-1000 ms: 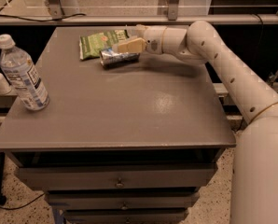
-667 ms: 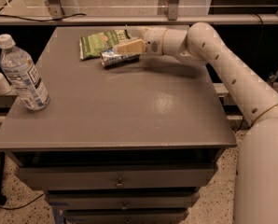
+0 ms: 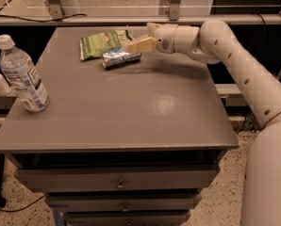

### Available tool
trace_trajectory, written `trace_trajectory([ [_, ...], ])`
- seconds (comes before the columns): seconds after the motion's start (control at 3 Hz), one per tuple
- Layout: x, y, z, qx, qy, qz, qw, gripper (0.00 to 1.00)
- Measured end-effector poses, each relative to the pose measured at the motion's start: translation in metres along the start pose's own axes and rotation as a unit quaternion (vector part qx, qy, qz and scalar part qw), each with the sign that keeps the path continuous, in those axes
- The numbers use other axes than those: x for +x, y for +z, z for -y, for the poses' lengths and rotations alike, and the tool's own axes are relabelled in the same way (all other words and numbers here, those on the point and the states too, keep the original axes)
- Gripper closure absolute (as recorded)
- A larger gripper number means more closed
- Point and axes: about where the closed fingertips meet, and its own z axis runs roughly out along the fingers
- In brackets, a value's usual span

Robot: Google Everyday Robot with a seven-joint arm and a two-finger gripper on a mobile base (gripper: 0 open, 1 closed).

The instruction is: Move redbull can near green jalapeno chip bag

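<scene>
Grey table (image 3: 131,112) with drawers beneath, speckled floor below, rail and glass behind. Well left of the green jalapeno chip bag (image 3: 100,44), by the table's left edge: water bottle (image 3: 23,76), standing. Just in front of the bag: redbull can (image 3: 120,58), lying on its side. Just right of the bag, above the can's right end: gripper (image 3: 139,44), wide open. Nearer than the bag, open tabletop out to the front and right edges.

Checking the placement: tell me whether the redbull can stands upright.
No, the redbull can lies on its side beside the green jalapeno chip bag, with the hand close by it.
</scene>
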Motion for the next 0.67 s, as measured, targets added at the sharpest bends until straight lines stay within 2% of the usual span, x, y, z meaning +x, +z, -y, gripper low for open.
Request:
trace_trajectory([
  [0.33, -0.025, -0.043, 0.022, 0.029, -0.040, -0.012, 0.9987, 0.00],
  [0.67, -0.058, -0.101, 0.040, 0.071, -0.084, -0.026, 0.9936, 0.00],
])
